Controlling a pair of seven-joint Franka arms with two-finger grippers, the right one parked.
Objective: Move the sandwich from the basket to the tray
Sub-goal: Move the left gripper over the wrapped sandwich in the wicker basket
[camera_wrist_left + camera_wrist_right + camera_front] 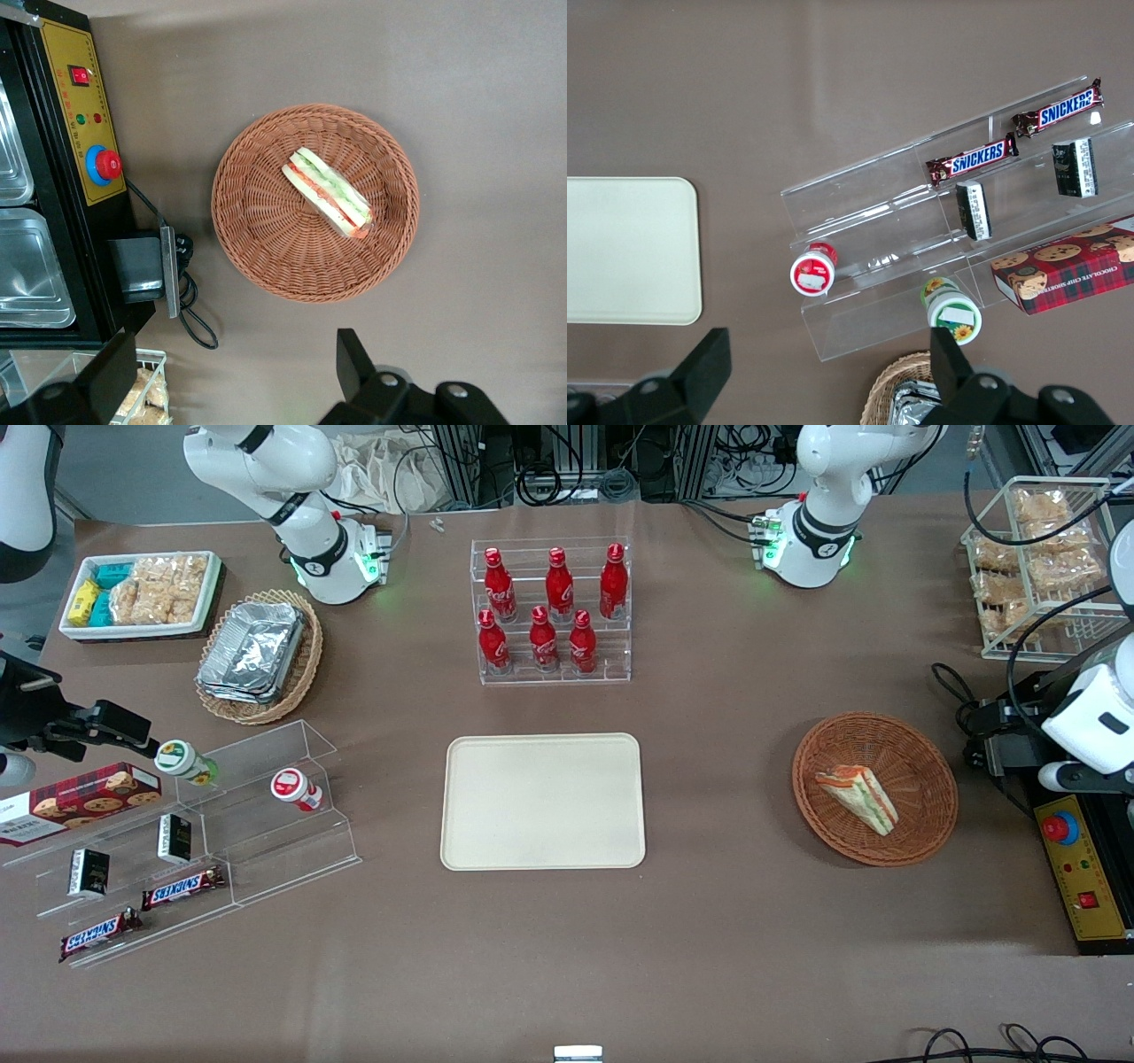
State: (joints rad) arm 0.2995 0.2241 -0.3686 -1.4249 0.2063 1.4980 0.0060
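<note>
The sandwich lies on its side inside the basket, resting on the woven floor, its orange and green filling layers facing up. In the front view it sits slightly toward the basket's 9 o'clock side, its narrow end pointing to about 4 o'clock. The basket stands on the brown table toward the working arm's end, well apart from the tray, which lies flat at the table's centre with nothing on it.

The gripper hangs above the table beside the basket, clear of its rim and touching nothing. Its two fingers are spread wide and hold nothing.

A clear rack of red bottles stands farther from the front camera than the tray. A yellow control box with a red button sits beside the basket at the table's edge.
</note>
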